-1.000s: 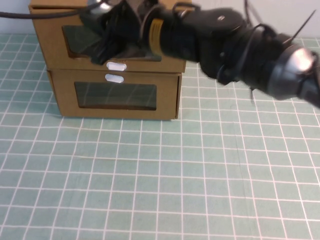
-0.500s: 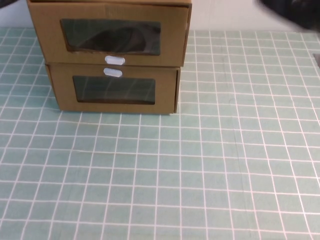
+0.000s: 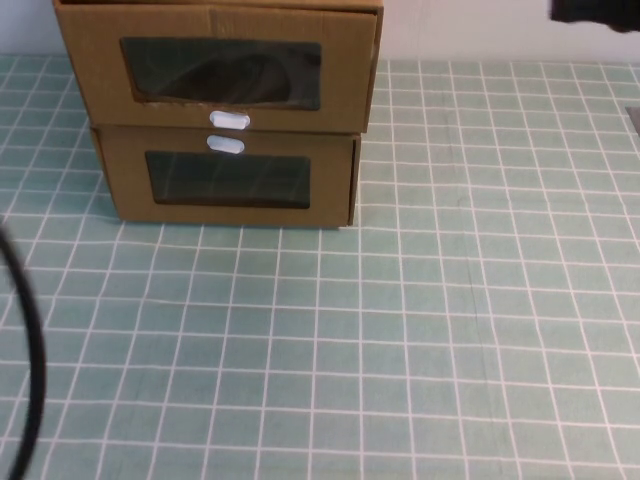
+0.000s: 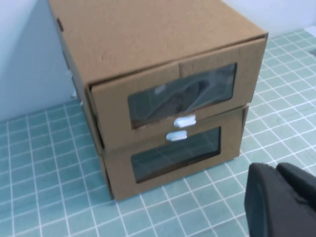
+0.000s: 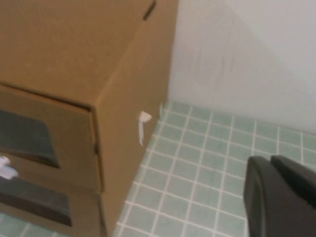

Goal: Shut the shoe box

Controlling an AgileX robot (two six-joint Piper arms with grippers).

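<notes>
High view first: my biggest thing is the worktop (image 3: pixel 420 330), a green mat ruled in white squares. At its far left corner two cardboard boxes stand stacked against the back wall. On top sits the shoe box (image 3: pixel 222 65), its drawer front flush with the shell so it reads as pushed home; through its clear window (image 3: pixel 222 73) I make out only a dark curved shape, which I cannot name. Its white pull tab (image 3: pixel 229 121) sits just under that window. Beneath it is the twin box (image 3: pixel 228 183), also flush, its own tab (image 3: pixel 225 145) above a window showing nothing I can identify.

My left gripper (image 4: pixel 284 202) hangs off the boxes' front, near the lower box's right end, and my right gripper (image 5: pixel 281 197) hangs beside the stack's right side; I cannot tell the spread of either.
</notes>
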